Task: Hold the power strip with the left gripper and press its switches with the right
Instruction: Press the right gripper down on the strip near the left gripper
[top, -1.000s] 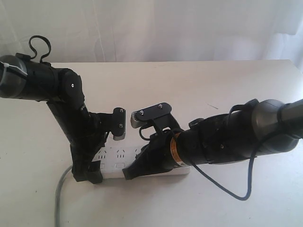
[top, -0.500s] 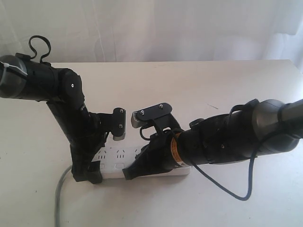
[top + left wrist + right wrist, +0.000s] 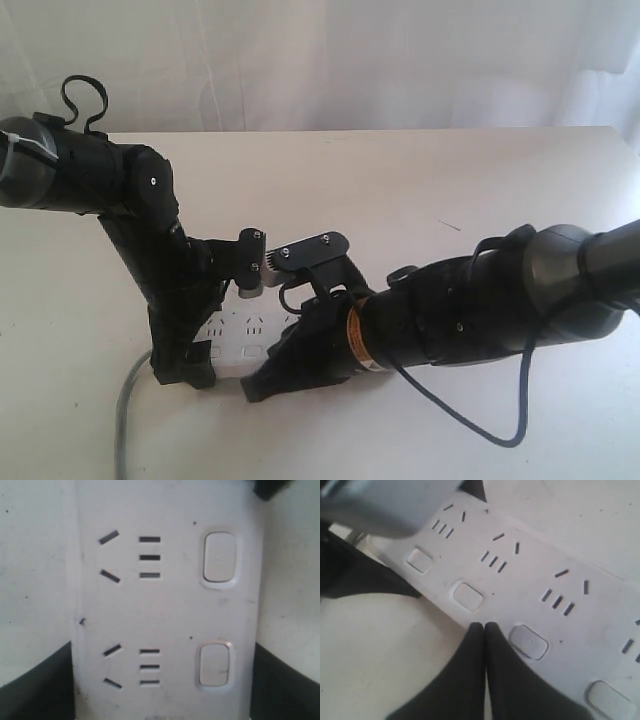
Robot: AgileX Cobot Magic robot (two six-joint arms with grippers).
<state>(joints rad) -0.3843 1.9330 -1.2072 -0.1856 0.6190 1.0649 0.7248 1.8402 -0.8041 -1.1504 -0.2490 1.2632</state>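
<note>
The white power strip (image 3: 245,342) lies flat on the table, and both arms hide most of it. My left gripper (image 3: 185,368) comes down on its left end. In the left wrist view the left gripper (image 3: 161,680) has a black jaw on each long side of the power strip (image 3: 165,610), gripping it. Two switches (image 3: 219,557) (image 3: 214,665) show there. My right gripper (image 3: 484,626) is shut, its joined tips at the strip's near edge between two switches (image 3: 468,596) (image 3: 528,641). From outside, the right gripper (image 3: 257,388) points down-left at the strip's front edge.
The strip's grey cord (image 3: 125,420) runs off toward the table's front left. A thin loose black cable (image 3: 505,425) hangs from the right arm over the table. A white curtain (image 3: 350,60) hangs behind the table's far edge.
The right arm has shifted left and toward the table's front, carrying its shut tips lower along the strip's front edge. The left arm has stayed put.
</note>
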